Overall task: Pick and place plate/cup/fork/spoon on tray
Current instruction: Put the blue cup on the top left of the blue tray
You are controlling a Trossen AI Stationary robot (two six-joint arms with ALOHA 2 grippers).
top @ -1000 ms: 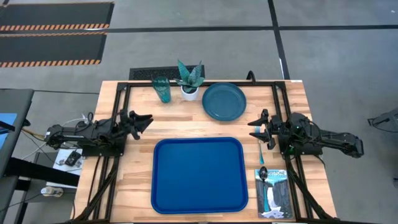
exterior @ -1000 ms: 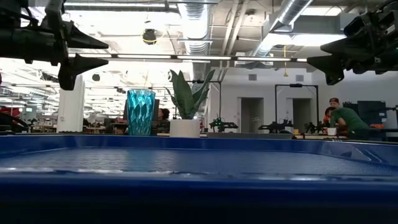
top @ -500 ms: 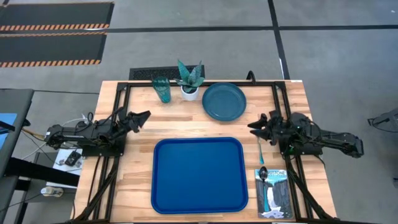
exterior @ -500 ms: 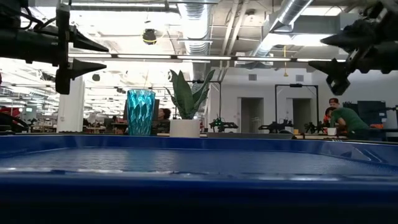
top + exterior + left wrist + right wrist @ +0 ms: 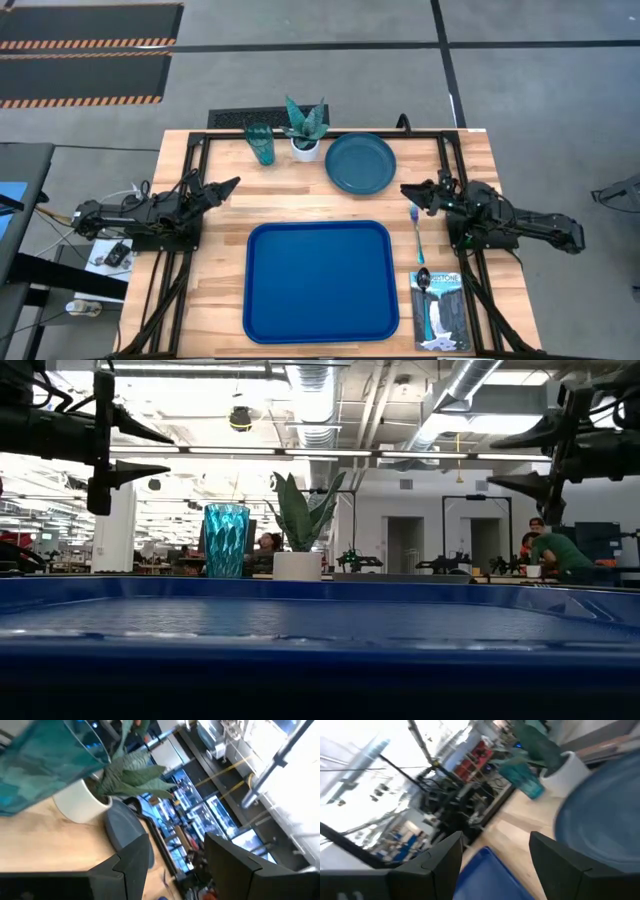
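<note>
Though smooth and rectangular, tray (image 5: 318, 281) beside round, rimmed plate (image 5: 360, 162).

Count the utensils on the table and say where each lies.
2. The fork lies right of the tray; the spoon sits just below it, its bowl on the booklet.

Both arms are matte black and jointed; the left hand (image 5: 226, 186) and right hand (image 5: 412, 192) taper into pointed black fingers.
</note>
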